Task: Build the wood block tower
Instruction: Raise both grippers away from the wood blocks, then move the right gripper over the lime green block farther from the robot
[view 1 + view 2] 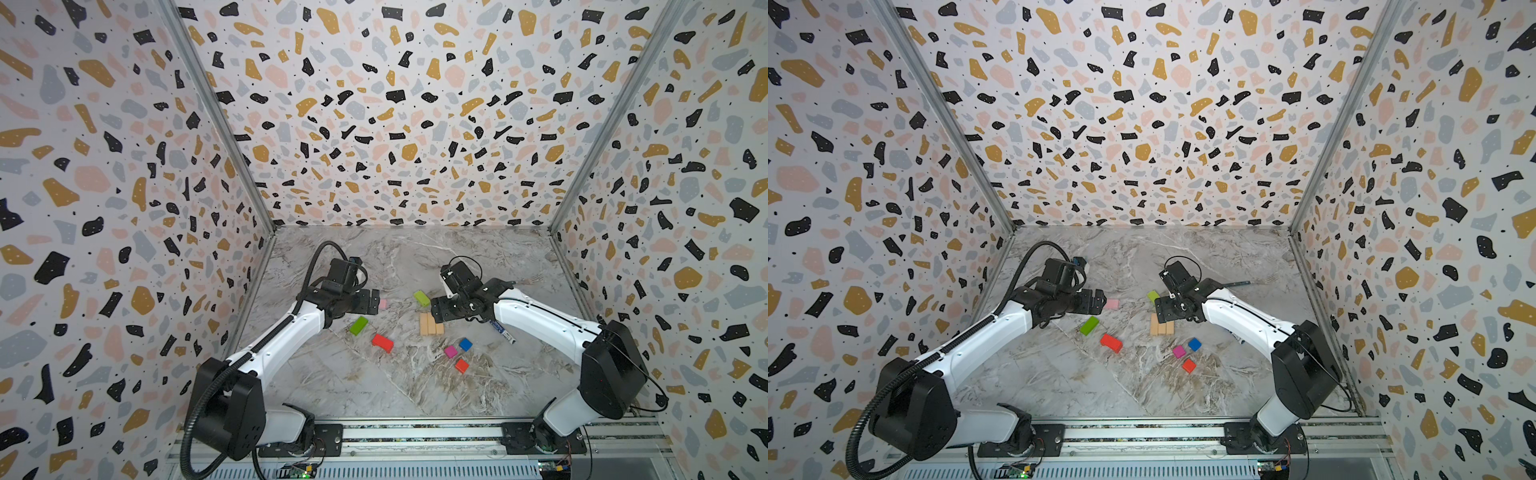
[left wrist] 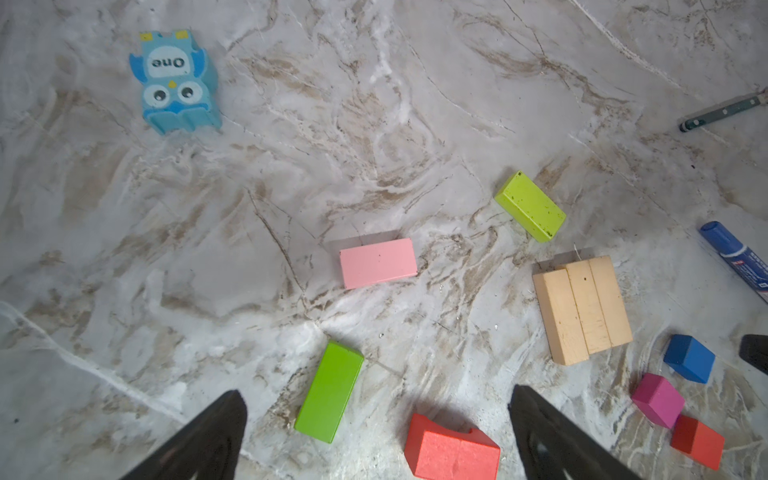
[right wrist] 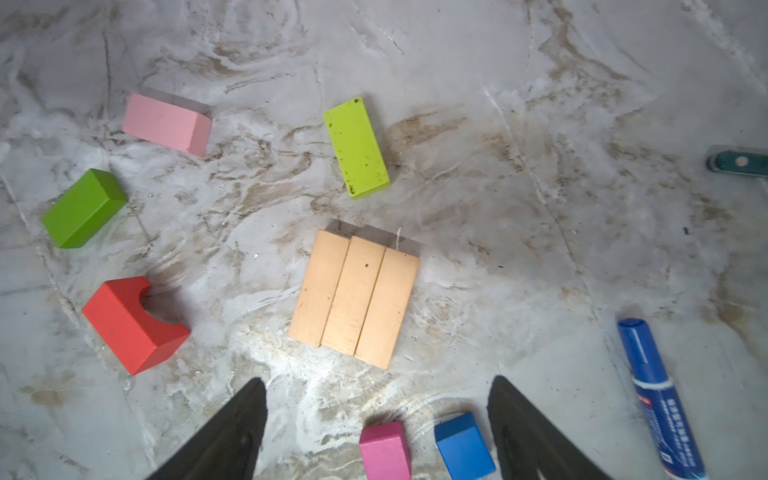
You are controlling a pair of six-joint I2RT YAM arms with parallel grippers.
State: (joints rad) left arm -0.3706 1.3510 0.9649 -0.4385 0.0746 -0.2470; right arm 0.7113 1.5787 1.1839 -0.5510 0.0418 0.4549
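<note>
The marble bench (image 1: 374, 386) fills the lower middle of both top views. The left gripper (image 2: 376, 390) hangs at centre left in both, just beside the pink oblong (image 1: 383, 304). Its jaws are spread wide with nothing between them. The right gripper (image 3: 378, 379) hangs at centre right, and its body covers the upper right corner of the three tan oblongs (image 1: 431, 324). Its jaws also stand apart and empty.

The tan oblongs lie side by side, touching, as one squarish slab in the middle of the bench. Lower left of them is the red block (image 1: 382, 343), which has an arched notch in one side. The darker green oblong (image 1: 358, 325) is just above and left of the red one. The lime oblong (image 1: 421, 298) sits above the slab, near the right gripper. A blue-capped marker (image 1: 503, 332) lies to the right of the slab, partly under the right arm. Below the slab, three cubes cluster: blue cube (image 1: 466, 344), magenta cube (image 1: 450, 351) and orange-red cube (image 1: 461, 365). Each block lies directly on the bench.
</note>
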